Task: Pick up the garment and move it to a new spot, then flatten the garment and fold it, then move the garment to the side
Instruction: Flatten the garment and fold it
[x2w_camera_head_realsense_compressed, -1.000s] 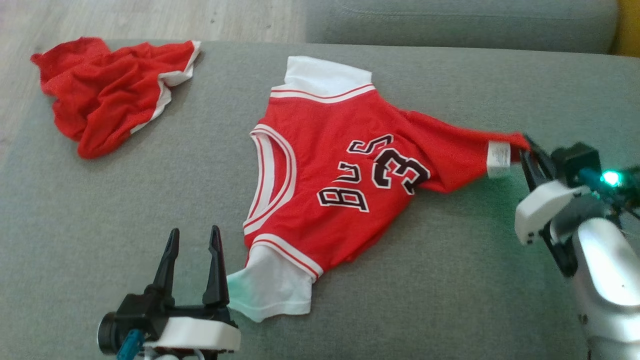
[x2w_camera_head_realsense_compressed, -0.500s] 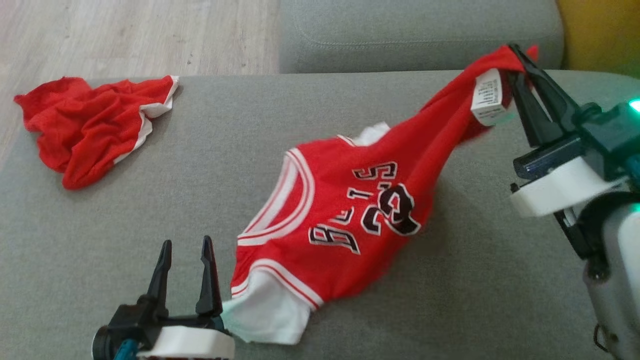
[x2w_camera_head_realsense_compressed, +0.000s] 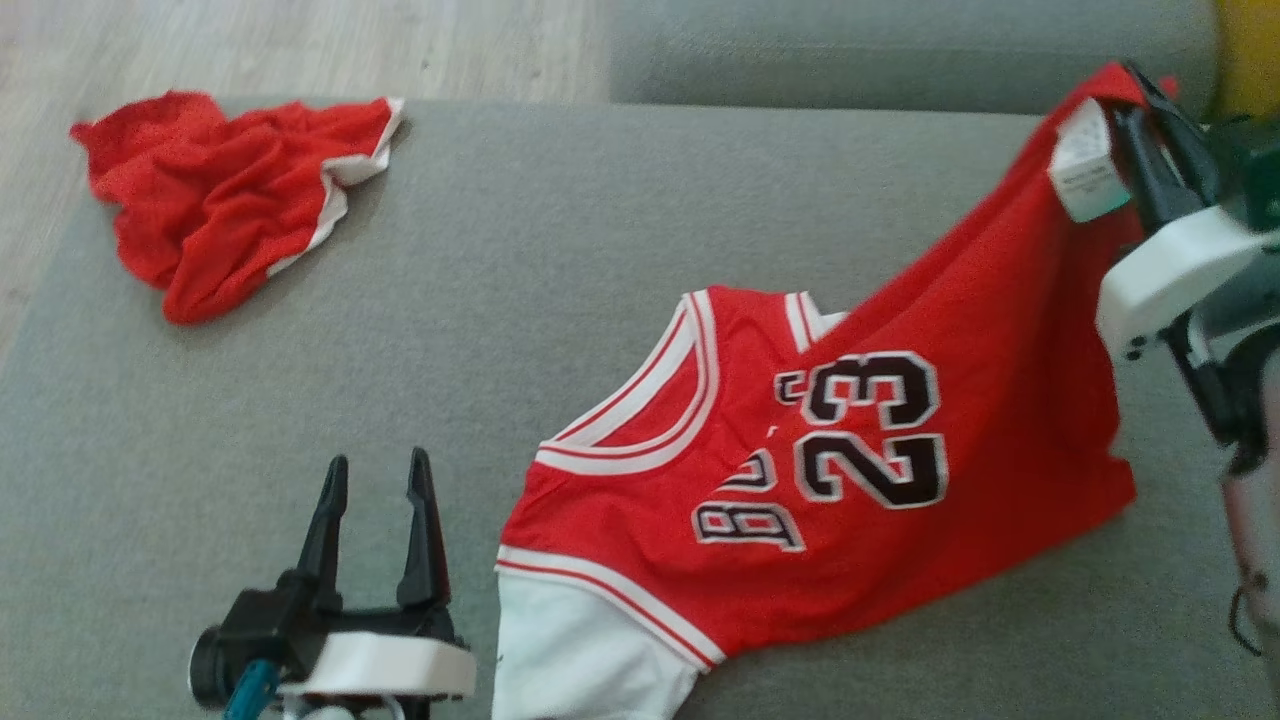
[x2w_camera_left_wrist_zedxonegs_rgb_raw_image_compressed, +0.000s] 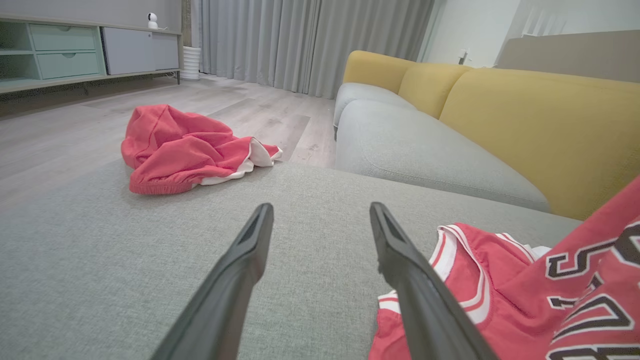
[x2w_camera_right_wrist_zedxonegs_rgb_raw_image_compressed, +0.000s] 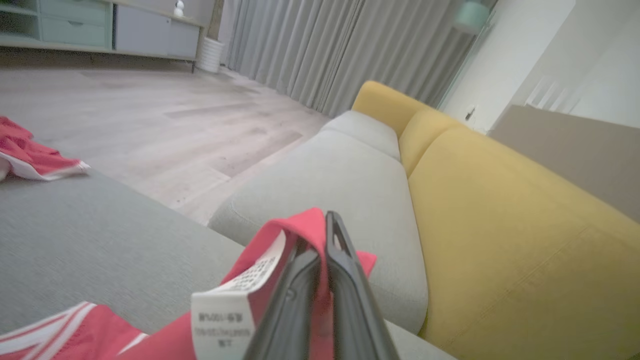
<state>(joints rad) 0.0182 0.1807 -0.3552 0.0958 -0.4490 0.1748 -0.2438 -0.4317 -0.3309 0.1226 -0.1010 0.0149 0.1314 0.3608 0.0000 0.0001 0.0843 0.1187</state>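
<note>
Presently my right hand (x2w_camera_head_realsense_compressed: 1140, 100) clamps a lifted corner of the red mesh basketball jersey (x2w_camera_head_realsense_compressed: 850, 480); its length slopes across the grey sofa cushion (x2w_camera_head_realsense_compressed: 500, 300) toward my empty, spread left hand (x2w_camera_head_realsense_compressed: 378, 470).

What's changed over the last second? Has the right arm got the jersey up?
The right gripper, already shut on the jersey by its label, has lifted that corner and dragged the jersey rightward across the cushion. The left gripper stays open and idle; the red shorts lie untouched.
</note>
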